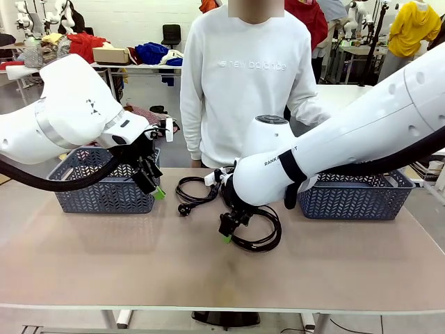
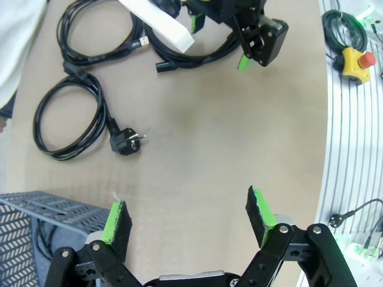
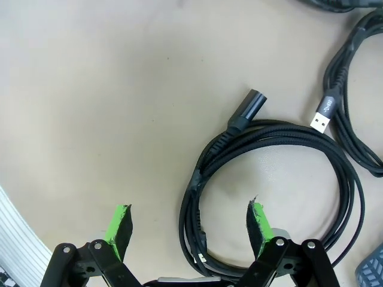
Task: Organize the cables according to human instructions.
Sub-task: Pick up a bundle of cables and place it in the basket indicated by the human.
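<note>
Right wrist view, right pincer (image 3: 188, 208) spread over coiled cable (image 3: 275, 130), left pincer (image 2: 186, 200) spread above table (image 2: 227, 131)

Bright, even indoor light, soft shadows, sharp focus, wide-angle wrist distortion.

cables (image 3: 281, 130): black noted | baskets (image 1: 104, 196): blue-grey, herringbone lattice | bench (image 1: 139, 268): beige | left hand (image 2: 188, 210) pads (image 2: 115, 220): green | arms (image 1: 361, 132): white | sweatshirt (image 1: 243, 97), upper centre: white

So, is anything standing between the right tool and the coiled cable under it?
Nothing visible does. The open right tool hangs directly over the coiled cable, and one side of the loop lies in line between its pads.
</note>
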Controlling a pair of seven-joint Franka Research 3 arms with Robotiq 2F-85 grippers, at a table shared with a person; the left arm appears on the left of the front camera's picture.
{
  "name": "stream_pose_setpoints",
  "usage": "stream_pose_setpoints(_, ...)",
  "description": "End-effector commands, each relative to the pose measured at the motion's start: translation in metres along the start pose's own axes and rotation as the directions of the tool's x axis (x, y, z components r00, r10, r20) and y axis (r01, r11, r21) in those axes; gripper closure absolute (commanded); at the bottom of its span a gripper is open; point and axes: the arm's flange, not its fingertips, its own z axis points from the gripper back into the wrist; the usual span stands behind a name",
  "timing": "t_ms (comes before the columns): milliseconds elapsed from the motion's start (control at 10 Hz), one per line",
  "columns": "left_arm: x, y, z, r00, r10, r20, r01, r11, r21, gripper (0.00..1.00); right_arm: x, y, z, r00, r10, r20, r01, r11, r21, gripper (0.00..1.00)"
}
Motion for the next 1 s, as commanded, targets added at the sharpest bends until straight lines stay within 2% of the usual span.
stream_pose_setpoints(0, -0.001, 0.001, 0.001, 1.000, 0.002, -0.001, -0.002, 1.000, -0.003, 0.00, 0.014, 0.006, -0.002, 0.999, -0.020, -0.027, 0.019, 0.999, -0.026, 0.00)
stream_pose_setpoints(900, -0.001, 0.001, 0.001, 1.000, 0.002, -0.001, -0.002, 1.000, -0.003, 0.00, 0.026, 0.004, -0.022, 0.998, -0.037, -0.049, 0.034, 0.998, -0.055, 0.00)
